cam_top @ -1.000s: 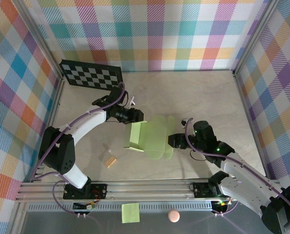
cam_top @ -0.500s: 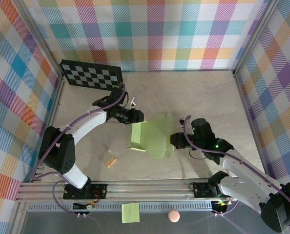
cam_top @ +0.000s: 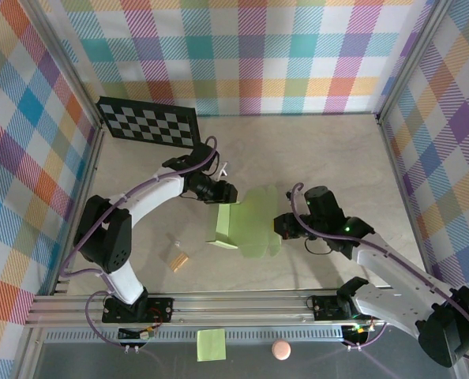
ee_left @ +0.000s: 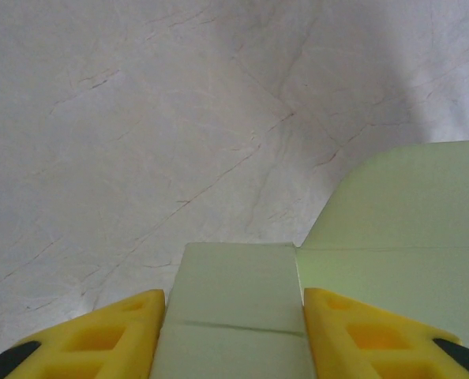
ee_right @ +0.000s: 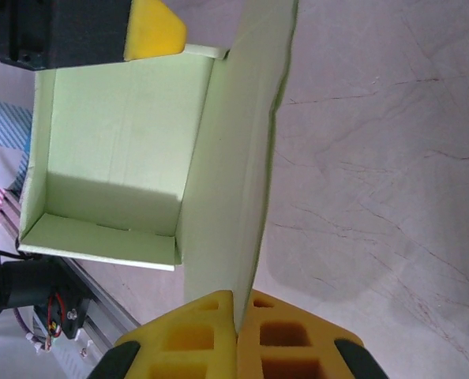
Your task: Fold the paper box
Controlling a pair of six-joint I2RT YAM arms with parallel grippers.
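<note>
Two grips, mid-fold: left gripper (ee_left: 233,309) clasps the paper box (cam_top: 249,223) by an upright wall, right gripper (ee_right: 236,309) pinches its flap, which likely needs swinging inward next.

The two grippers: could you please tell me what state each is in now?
Left gripper: closed on the paper box.
Right gripper: closed on the paper box's edge.

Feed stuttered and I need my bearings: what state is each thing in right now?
paper box, partly folded, walls raised, not closed
left claw, closed across a box flap
right claw, shut on a box panel's edge
tan block, lying loose on the table, apart from the box
</note>
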